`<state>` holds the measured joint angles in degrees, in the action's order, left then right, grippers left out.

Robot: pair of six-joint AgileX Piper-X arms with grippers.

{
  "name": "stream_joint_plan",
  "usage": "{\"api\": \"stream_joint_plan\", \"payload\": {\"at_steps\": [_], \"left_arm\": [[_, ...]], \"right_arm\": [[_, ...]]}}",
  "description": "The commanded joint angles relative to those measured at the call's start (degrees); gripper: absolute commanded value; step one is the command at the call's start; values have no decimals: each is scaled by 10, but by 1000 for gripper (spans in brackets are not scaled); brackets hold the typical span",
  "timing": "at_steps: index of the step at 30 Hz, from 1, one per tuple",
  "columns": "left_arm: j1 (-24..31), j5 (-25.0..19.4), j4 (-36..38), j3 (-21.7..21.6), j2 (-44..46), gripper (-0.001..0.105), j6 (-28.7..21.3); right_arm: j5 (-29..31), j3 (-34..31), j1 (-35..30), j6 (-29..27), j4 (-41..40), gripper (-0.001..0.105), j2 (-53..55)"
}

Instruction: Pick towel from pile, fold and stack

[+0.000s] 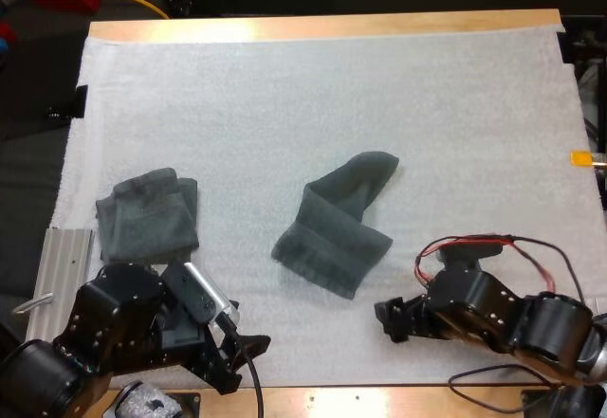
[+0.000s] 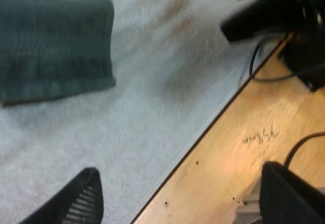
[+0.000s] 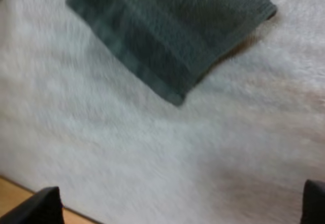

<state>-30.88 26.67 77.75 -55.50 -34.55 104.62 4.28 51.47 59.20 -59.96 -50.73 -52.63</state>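
Note:
A loosely folded dark grey-green towel (image 1: 340,226) lies mid-mat, one end trailing toward the far right. A second towel, folded square (image 1: 148,215), rests at the mat's left side. My left gripper (image 1: 245,361) hovers open over the mat's near edge, below and left of the middle towel; its fingers (image 2: 81,199) stand wide apart with nothing between them, and a corner of the middle towel (image 2: 56,46) lies beyond them. My right gripper (image 1: 384,321) hovers over the mat, just right of that towel's near corner (image 3: 172,31), with its fingers (image 3: 36,209) spread and holding nothing.
A metal plate (image 1: 62,268) lies off the mat's left edge beside the folded towel. The bare wooden table edge (image 2: 244,153) runs along the front, with a cable on it. The right arm's gripper (image 2: 264,8) shows over the mat in the left wrist view.

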Motion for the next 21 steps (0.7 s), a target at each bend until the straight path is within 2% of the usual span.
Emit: {"api": "stream_joint_plan", "payload": {"at_steps": [1, 13, 16, 21], "left_arm": [[-3, -14, 10, -3, 3, 62, 4], [-3, -12, 16, -3, 3, 62, 4], [-3, -12, 16, -3, 3, 62, 4], [-3, -12, 16, -3, 3, 62, 4]], "right_arm": [[2, -18, -2, 29, 44, 89, 2], [-6, -171, -2, 199, 308, 89, -8], [-6, -198, -2, 217, 368, 89, -22], [-4, -210, -2, 225, 407, 89, -63]]}}
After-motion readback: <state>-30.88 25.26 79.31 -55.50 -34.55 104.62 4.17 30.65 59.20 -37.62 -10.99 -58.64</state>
